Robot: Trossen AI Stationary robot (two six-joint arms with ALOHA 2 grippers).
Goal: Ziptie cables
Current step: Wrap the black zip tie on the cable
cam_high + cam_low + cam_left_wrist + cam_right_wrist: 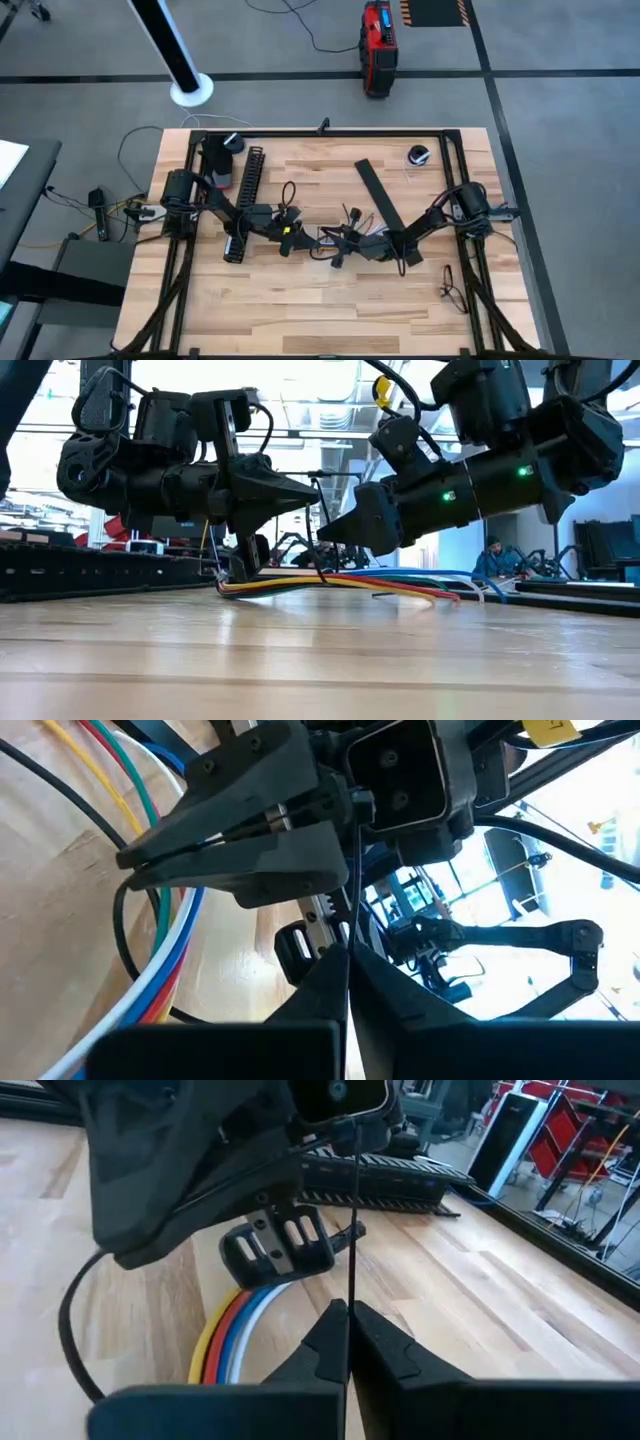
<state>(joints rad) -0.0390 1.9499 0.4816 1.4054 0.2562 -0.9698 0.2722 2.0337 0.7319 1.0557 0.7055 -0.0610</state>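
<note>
The cables (350, 582), a flat bundle of yellow, red, blue and white wires (235, 1342), lie on the wood table (330, 310) at its middle (322, 238). A thin black zip tie (321, 515) stands upright from the bundle. My left gripper (316, 490) comes in level from the table's left and is shut on the tie high up. My right gripper (322, 538) comes from the right and is shut on it lower down, just above the cables. The two sets of fingertips face each other, one above the other. Where the tie meets the bundle is too small to make out. My left gripper pinches the zip tie's upper stretch (349, 935) between its two fingertips. The fingers come level from the table's left and lie across the tie. The tie stands upright and runs down to the cables. My right gripper pinches the zip tie's lower stretch (349, 1285) between its two fingertips, coming from the table's right, slanting slightly down, across the tie. The tie runs straight up from the fingers toward my left gripper. The cables below it rest on the table.
A black comb-slotted channel (250, 175) lies at the far left and a flat black strip (385, 210) right of centre. A small black slotted block (280, 1245) is part of my left gripper. Loose dark wires (455, 285) lie near the right edge. A person (490, 555) sits beyond the table.
</note>
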